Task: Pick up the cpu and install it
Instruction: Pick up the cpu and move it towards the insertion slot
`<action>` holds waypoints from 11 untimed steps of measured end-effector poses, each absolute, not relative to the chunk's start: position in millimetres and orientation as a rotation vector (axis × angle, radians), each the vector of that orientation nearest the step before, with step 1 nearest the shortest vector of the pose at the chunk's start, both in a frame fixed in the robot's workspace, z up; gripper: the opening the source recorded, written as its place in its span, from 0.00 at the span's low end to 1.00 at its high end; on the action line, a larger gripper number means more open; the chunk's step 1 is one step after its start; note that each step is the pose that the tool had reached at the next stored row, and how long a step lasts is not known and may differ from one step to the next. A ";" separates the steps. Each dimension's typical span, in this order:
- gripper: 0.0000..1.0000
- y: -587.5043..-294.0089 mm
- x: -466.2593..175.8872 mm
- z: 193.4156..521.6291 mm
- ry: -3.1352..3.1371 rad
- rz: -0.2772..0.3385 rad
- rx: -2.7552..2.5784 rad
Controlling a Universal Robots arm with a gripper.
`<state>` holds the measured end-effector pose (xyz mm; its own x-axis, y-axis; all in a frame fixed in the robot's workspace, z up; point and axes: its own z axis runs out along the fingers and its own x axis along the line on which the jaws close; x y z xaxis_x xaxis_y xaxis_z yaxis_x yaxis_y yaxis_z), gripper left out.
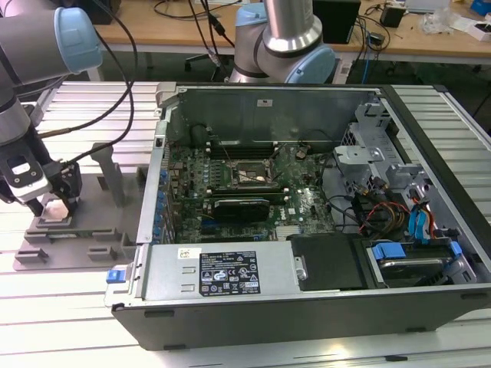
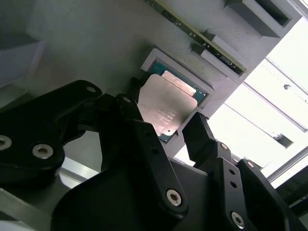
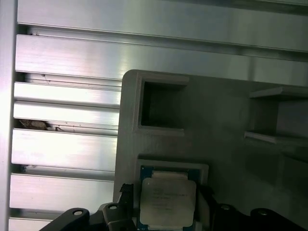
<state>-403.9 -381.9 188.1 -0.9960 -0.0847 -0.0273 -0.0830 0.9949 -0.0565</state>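
My gripper (image 1: 55, 204) hangs low at the exterior view's left, over a grey tray (image 1: 73, 247) on a slatted metal table (image 1: 69, 307). The cpu (image 2: 168, 102) lies flat in a square recess of that tray, silvery top up. I judge that the recess walls keep it level and square so it can be taken by its edges. In both wrist views my black fingers (image 2: 198, 134) stand one on each side of the chip, just beside opposite edges. My jaws are spread, not clamped, and the chip rests in its seat, not lifted. The open computer case (image 1: 307, 307) takes the exterior view's middle and right, well apart from me. Its motherboard (image 1: 303, 205) lies face up inside, with the black-framed socket (image 1: 244, 173) near the frame's centre.
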 end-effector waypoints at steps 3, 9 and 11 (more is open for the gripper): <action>0.63 -382.9 -403.1 188.2 3.108 -0.086 -0.130; 0.63 -383.7 -401.1 188.2 3.108 -0.086 -0.128; 0.63 -383.7 -400.9 189.2 3.108 -0.086 -0.128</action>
